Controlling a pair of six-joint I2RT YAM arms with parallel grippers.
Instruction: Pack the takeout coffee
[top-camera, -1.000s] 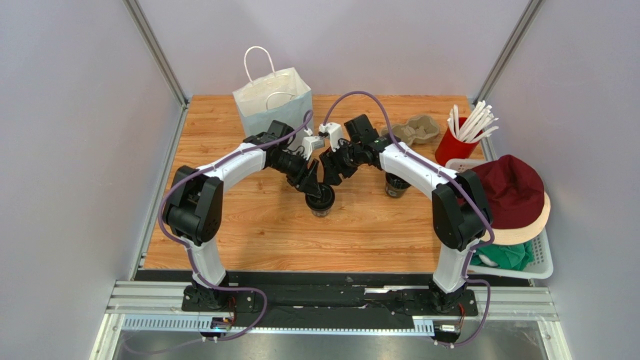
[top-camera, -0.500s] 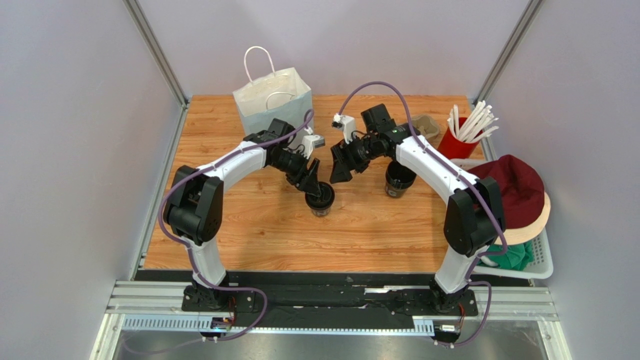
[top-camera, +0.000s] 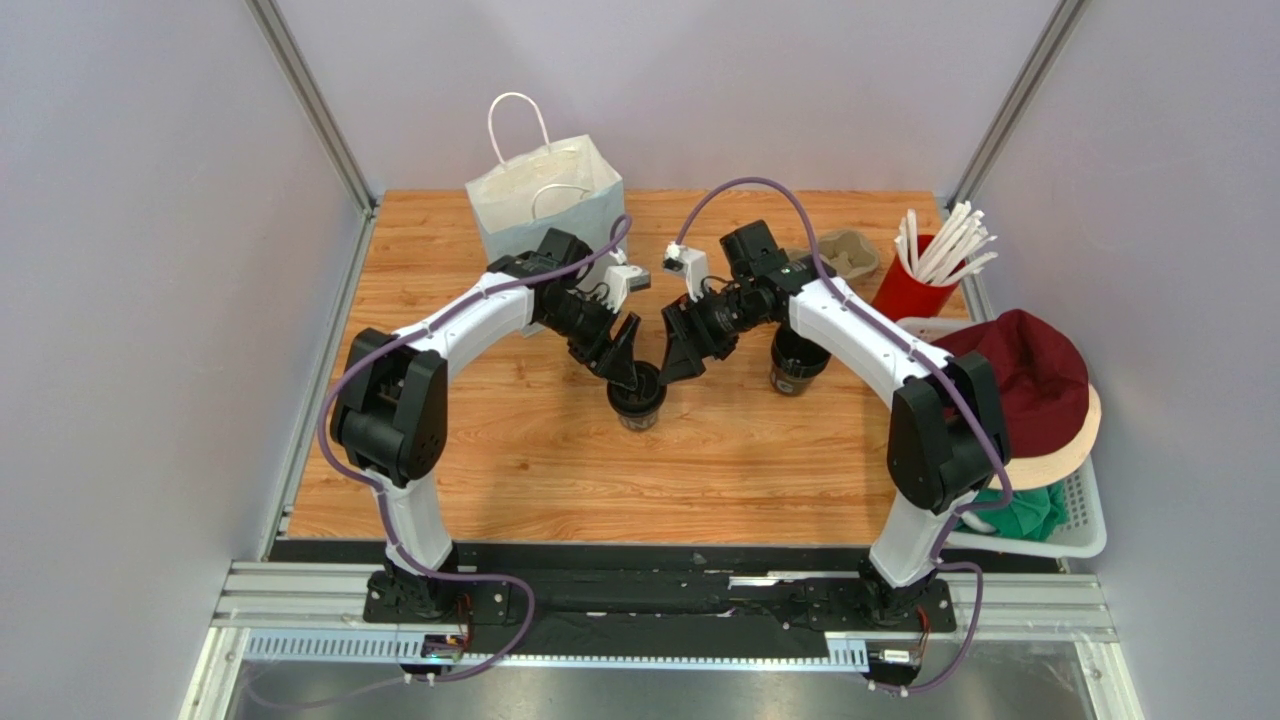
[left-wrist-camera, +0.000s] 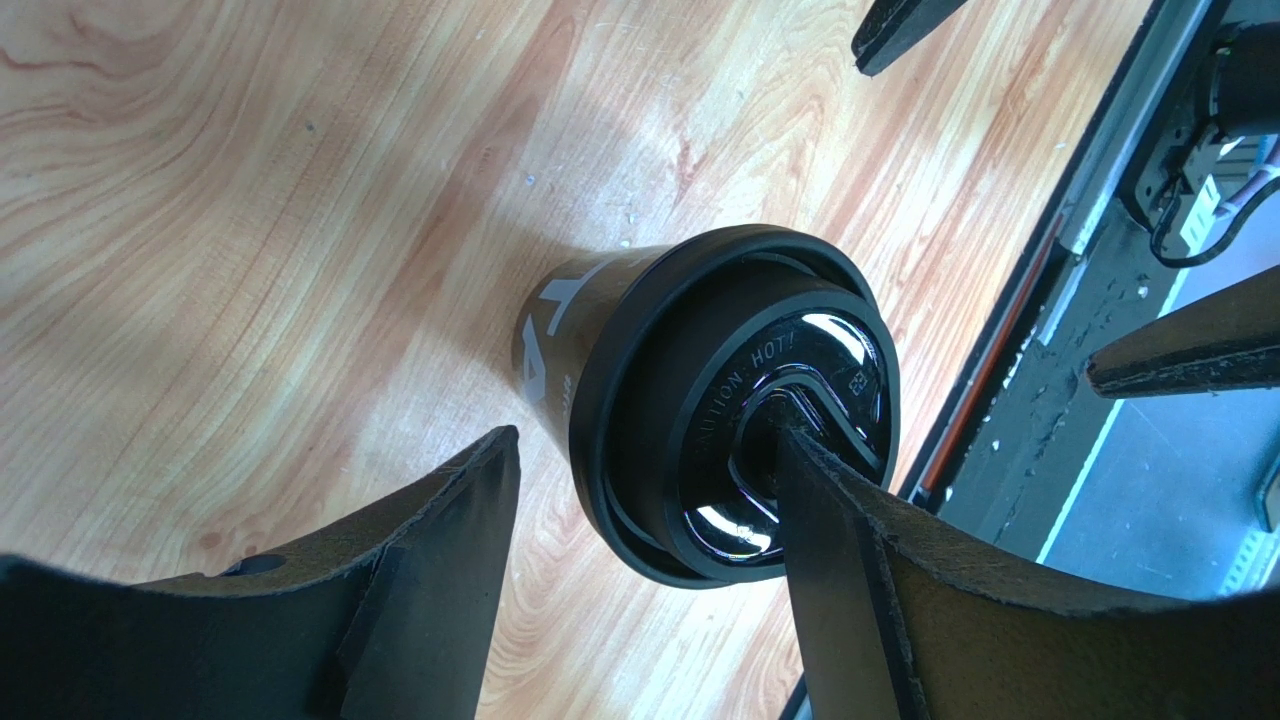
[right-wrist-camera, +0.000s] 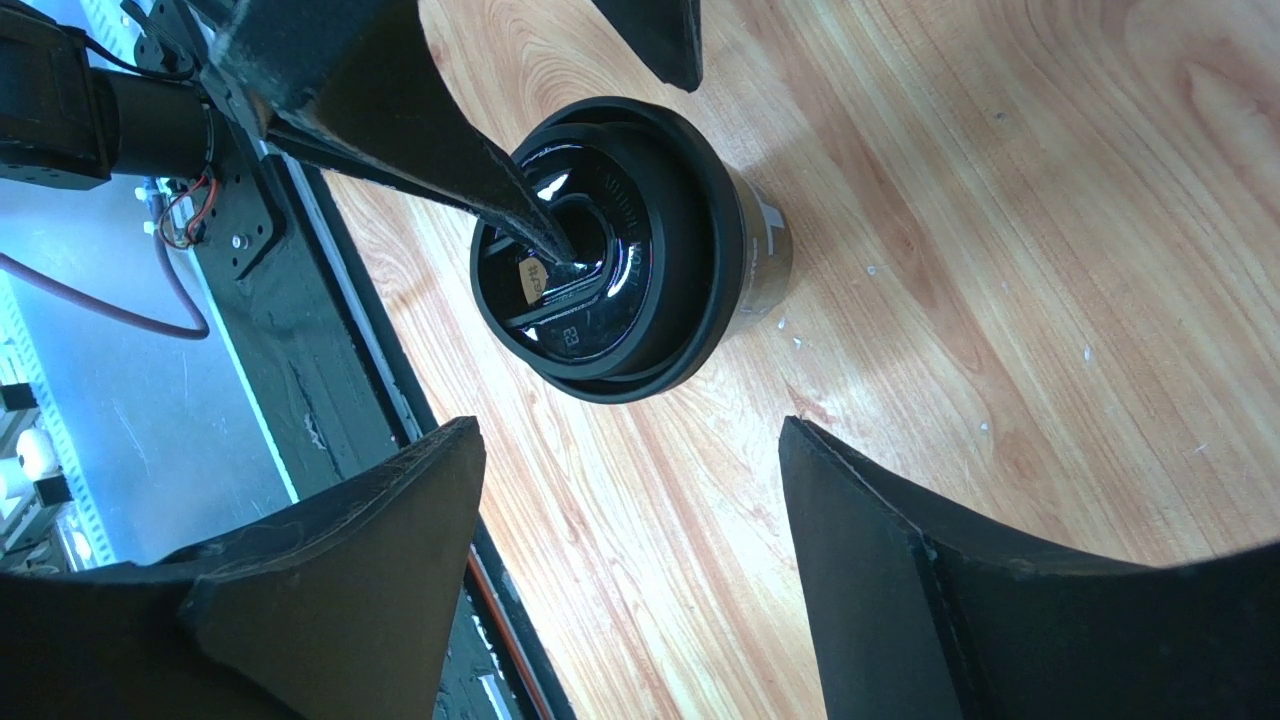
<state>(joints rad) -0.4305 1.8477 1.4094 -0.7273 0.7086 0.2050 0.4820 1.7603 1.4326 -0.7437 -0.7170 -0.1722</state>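
Note:
A takeout coffee (top-camera: 637, 396), a black lidded cup, stands upright mid-table. It also shows in the left wrist view (left-wrist-camera: 721, 398) and the right wrist view (right-wrist-camera: 616, 248). My left gripper (top-camera: 624, 368) (left-wrist-camera: 643, 432) is open over it. One fingertip (left-wrist-camera: 784, 432) rests on the lid's centre, while the other hangs clear of the cup's side. My right gripper (top-camera: 676, 357) (right-wrist-camera: 619, 435) is open just right of the cup, with only bare wood between its fingers. A second black cup (top-camera: 796, 363) stands under the right forearm, partly hidden.
A white paper bag (top-camera: 544, 203) stands at the back left. A brown cup carrier (top-camera: 845, 258) and a red cup of white straws (top-camera: 912, 288) sit at the back right. At the right edge, a maroon hat (top-camera: 1029, 383) lies on a white basket (top-camera: 1089, 528).
The right gripper lifted away from the cup, opened wider, then came back toward it. The left gripper's jaws spread further apart over the lid. The cup stayed put.

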